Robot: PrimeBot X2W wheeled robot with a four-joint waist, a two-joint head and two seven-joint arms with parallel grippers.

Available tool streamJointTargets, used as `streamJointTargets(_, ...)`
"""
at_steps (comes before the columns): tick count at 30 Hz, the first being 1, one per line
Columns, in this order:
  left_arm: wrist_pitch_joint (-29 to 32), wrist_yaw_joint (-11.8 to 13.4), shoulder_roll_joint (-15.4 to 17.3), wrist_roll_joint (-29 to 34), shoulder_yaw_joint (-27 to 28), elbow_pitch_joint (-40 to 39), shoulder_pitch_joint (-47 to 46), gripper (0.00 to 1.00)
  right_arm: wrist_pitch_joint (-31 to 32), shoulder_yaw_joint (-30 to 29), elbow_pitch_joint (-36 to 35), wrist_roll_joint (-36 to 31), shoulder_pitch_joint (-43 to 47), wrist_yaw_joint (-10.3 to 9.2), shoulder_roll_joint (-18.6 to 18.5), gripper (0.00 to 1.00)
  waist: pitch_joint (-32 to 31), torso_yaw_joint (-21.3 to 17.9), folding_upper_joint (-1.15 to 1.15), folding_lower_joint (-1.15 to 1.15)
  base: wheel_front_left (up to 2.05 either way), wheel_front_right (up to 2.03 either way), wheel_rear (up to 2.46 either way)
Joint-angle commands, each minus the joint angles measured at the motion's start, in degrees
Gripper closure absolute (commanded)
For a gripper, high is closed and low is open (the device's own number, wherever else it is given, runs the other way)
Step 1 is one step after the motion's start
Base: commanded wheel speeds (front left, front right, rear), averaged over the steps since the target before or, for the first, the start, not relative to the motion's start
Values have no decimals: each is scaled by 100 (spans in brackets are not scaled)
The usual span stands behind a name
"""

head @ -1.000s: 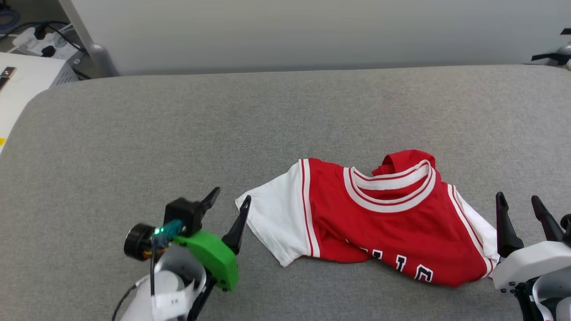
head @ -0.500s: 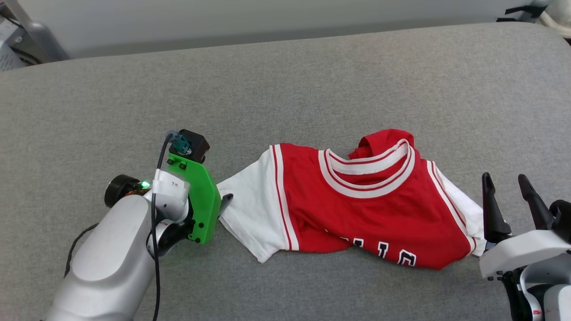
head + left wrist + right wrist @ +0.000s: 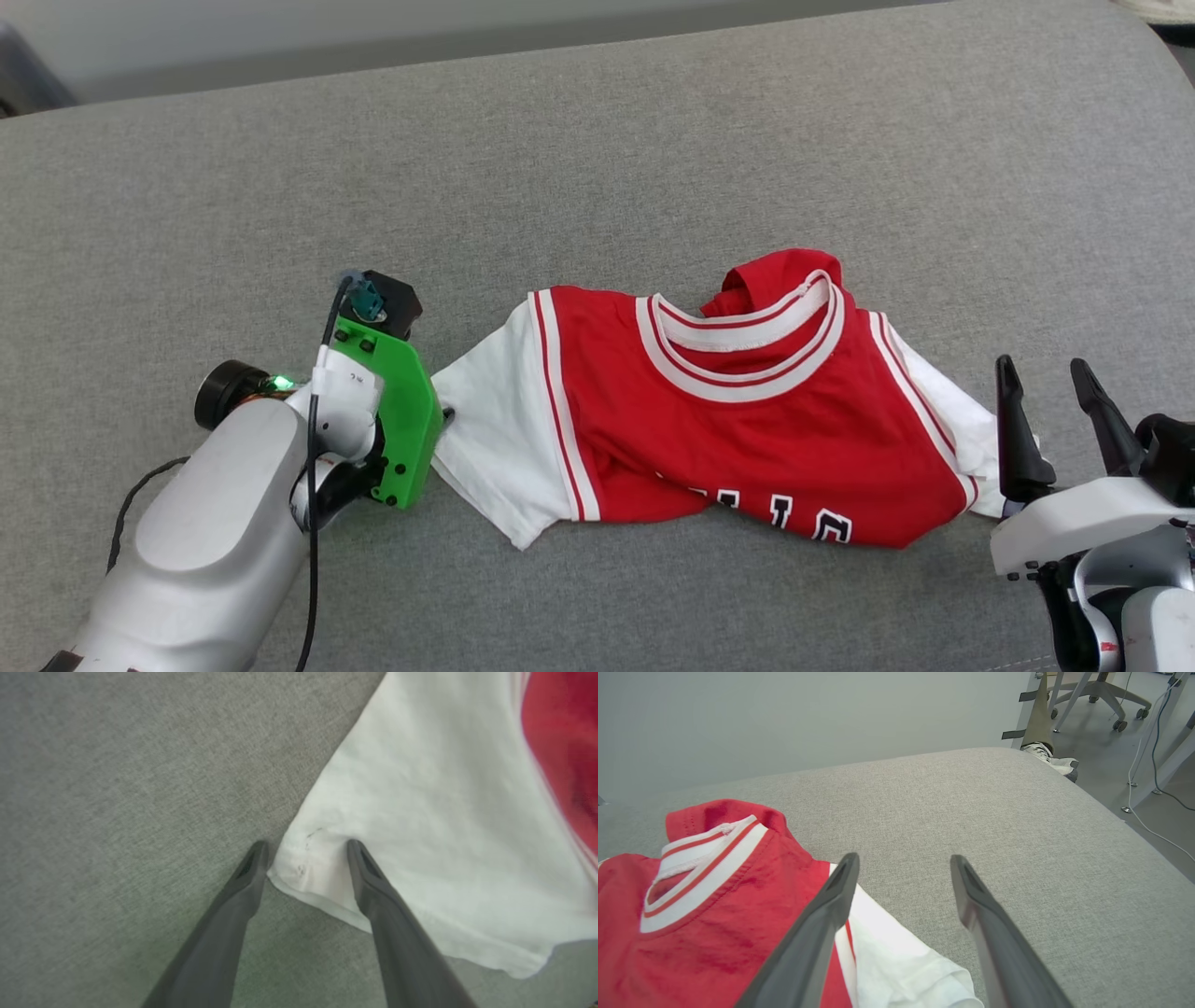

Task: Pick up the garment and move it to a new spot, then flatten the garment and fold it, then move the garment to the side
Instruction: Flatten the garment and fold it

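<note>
Left tool (image 3: 306, 844): tipped down onto the counter (image 3: 597, 159), fingers well apart. The wrist view shows one finger on bare grey cloth and the other on white fabric, with the sleeve's corner between them. Nothing is pinched yet.
Left sleeve (image 3: 495, 448): white and spread fairly flat, its outer corner pointing left into that gap. The hem at the corner is slightly creased and carries a few small dark specks.
Key relation: the garment (image 3: 747, 439) lies immediately right of the left tool. Its long axis runs sleeve to sleeve, left to right, so one tool stands at each end. The left one is the closer, astride the cloth. I judge that closing those fingers would catch the corner.
Garment position: near half of the counter, right of centre, chest up, collar toward the far side.
Garment look: the red body is bunched rather than flat. Its lower part is tucked under, so the black, white-edged lettering (image 3: 808, 523) shows only in part along the near edge. The white-and-red striped neckband (image 3: 738, 369) gapes, with the back collar humped up behind it.
Right sleeve (image 3: 976, 439): white, rumpled, rolled over at its end.
Right tool (image 3: 1041, 369): fingers wide apart, holding nothing, pointing toward the far side at the sleeve's end. Whether it touches the cloth I cannot tell.
Far right: a person's shoe (image 3: 1052, 760) on the floor beyond the counter's corner.
</note>
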Motion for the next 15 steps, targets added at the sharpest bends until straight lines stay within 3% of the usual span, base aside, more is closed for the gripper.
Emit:
streamJointTargets(1,51,-18,-75,-113,-198,163,257,100,-10,11,28,-38,-99,-4,10,0,-41,30,0,0,0,0,0)
streamJointTargets(6,-425,99,58,-222,59,-67,408,100,193,8,54,-86,-22,-4,-64,0,-248,194,0,0,0,0,0)
streamJointTargets(15,-1094,639,450,-558,748,-1233,1202,100,997,64,204,0,265,-4,-279,0,-601,614,0,0,0,0,0)
